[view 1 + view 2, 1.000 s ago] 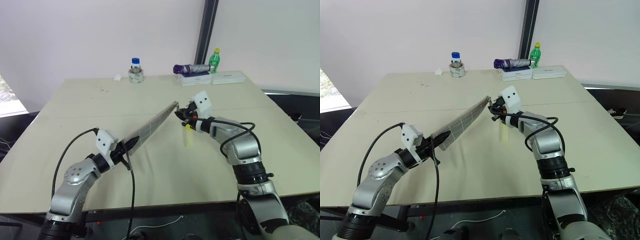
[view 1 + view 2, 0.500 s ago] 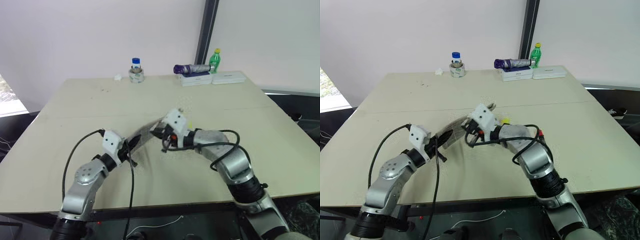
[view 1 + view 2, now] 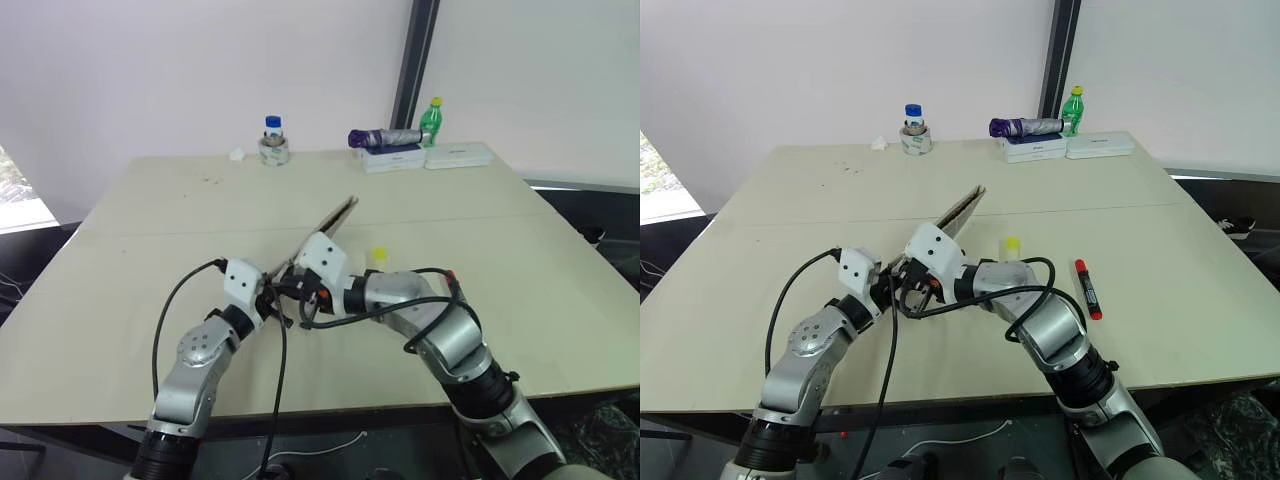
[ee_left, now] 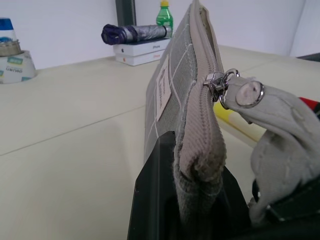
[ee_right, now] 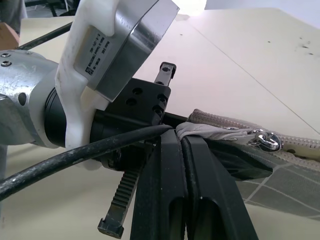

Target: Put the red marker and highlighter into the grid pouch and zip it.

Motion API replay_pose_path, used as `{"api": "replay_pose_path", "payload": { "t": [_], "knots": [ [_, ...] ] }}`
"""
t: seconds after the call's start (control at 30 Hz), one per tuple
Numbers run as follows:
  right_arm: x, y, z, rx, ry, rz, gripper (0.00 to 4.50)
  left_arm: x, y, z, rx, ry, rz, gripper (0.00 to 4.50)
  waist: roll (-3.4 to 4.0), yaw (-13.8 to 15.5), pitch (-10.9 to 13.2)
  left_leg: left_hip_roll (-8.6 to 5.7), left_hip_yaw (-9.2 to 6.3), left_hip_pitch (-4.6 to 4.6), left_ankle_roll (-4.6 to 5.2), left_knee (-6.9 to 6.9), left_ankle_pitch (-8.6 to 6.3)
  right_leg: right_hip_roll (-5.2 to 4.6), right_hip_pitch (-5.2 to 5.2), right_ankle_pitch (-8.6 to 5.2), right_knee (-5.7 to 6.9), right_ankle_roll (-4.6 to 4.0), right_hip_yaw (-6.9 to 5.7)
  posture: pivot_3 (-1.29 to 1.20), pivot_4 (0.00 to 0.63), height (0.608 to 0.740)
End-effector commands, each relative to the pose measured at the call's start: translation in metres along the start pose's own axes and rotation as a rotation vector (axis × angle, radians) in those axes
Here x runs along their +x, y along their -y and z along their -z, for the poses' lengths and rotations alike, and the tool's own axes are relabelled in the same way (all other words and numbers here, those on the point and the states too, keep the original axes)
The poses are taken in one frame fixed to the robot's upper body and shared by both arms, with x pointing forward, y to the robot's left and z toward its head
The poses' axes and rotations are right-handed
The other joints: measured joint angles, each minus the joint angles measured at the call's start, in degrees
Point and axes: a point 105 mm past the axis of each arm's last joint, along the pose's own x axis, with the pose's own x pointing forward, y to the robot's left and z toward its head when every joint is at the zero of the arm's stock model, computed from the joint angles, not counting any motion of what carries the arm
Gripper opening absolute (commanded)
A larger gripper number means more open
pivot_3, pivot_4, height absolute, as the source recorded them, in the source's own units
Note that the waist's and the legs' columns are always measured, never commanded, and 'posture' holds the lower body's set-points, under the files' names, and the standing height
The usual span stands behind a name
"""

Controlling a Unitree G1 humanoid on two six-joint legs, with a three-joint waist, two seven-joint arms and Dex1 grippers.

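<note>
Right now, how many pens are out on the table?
2. The red marker lies on the table to the right of the right arm. The highlighter lies beside the raised grid pouch, partly hidden by that arm. Neither is in the pouch.

The near end of the grid pouch is hidden behind the two wrists where the left end effector and right end effector meet. The highlighter shows just its yellow cap above the right forearm. The red marker bears a label too small to read.
</note>
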Motion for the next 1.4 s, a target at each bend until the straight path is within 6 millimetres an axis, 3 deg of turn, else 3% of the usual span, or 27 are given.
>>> {"api": "replay_pose_path", "payload": {
  "t": [0.03,0.1,0.23,0.33,0.5,0.7,0.83,0.93,1.1,1.27,1.4],
  "knots": [
    [-0.005,-0.006,-0.018,-0.017,0.057,-0.035,0.27,0.004,-0.002,-0.015,0.044,0.057,-0.020,0.00,0.00,0.0,0.0,0.00,0.00,0.00,0.00,0.00,0.00,0.00,0.00,0.00,0.00,0.00,0.00,0.00,0.150,0.736],
    [-0.015,0.003,-0.014,-0.003,0.040,-0.012,0.83,0.004,-0.004,-0.016,0.056,0.058,-0.023,0.00,0.00,0.0,0.0,0.00,0.00,0.00,0.00,0.00,0.00,0.00,0.00,0.00,0.00,0.00,0.00,0.00,0.150,0.736],
    [-0.045,0.055,0.004,0.046,-0.035,0.255,2.83,0.000,-0.016,-0.019,0.130,0.051,-0.023,0.00,-0.02,0.3,0.0,-0.02,0.00,0.00,0.00,0.01,0.00,0.00,0.02,0.00,-0.02,0.00,-0.01,0.00,0.150,0.736],
    [-0.061,0.075,0.024,0.090,-0.096,0.380,4.25,-0.003,-0.024,-0.020,0.187,0.042,-0.021,0.00,-0.01,0.9,0.0,-0.15,0.00,0.00,0.00,0.00,0.00,0.00,0.01,0.00,-0.03,0.00,-0.01,0.00,0.150,0.736],
    [-0.082,0.108,0.076,0.192,-0.232,0.646,4.25,-0.006,-0.036,-0.018,0.302,0.024,-0.007,0.00,-0.02,1.1,0.0,-0.17,0.03,-0.01,0.00,-0.02,0.00,-0.02,0.00,0.00,-0.04,0.00,0.02,0.00,0.150,0.736],
    [-0.090,0.117,0.116,0.301,-0.309,0.802,4.25,-0.005,-0.029,-0.010,0.368,0.019,0.024,0.00,-0.01,1.0,0.0,-0.18,0.03,-0.02,0.00,-0.03,0.00,-0.02,-0.01,0.00,-0.05,0.00,0.02,0.00,0.150,0.736],
    [-0.089,0.113,0.124,0.361,-0.318,0.803,4.25,-0.004,-0.028,-0.008,0.374,0.024,0.018,0.00,-0.01,1.0,0.0,-0.18,0.03,-0.02,0.00,-0.03,0.00,-0.02,-0.01,0.00,-0.05,0.00,0.02,0.00,0.150,0.736],
    [-0.088,0.111,0.124,0.394,-0.302,0.805,3.42,-0.003,-0.027,-0.006,0.376,0.024,0.012,0.00,-0.01,1.0,0.0,-0.18,0.02,-0.02,0.00,-0.03,0.00,-0.02,0.00,0.00,-0.05,0.00,0.02,0.00,0.150,0.736],
    [-0.092,0.113,0.117,0.383,-0.293,0.819,0.87,-0.002,-0.026,-0.003,0.373,0.025,0.018,0.00,-0.01,1.0,0.0,-0.19,0.02,-0.02,0.00,-0.03,0.00,-0.01,0.00,0.00,-0.05,0.00,0.01,0.00,0.150,0.736],
    [-0.103,0.108,0.073,0.105,-0.236,0.643,0.88,0.000,-0.024,-0.002,0.358,0.029,0.035,0.00,-0.01,1.2,0.0,-0.24,0.03,-0.05,0.01,0.00,0.00,-0.05,0.00,0.00,-0.06,0.01,0.00,0.00,0.150,0.736],
    [-0.115,0.103,0.039,0.044,-0.141,0.534,0.88,0.002,-0.023,-0.002,0.351,0.033,0.045,0.00,-0.03,0.8,0.0,-0.22,0.03,-0.04,0.01,-0.02,0.00,-0.02,0.02,-0.01,-0.08,0.01,-0.08,0.00,0.150,0.736]
  ]
}}
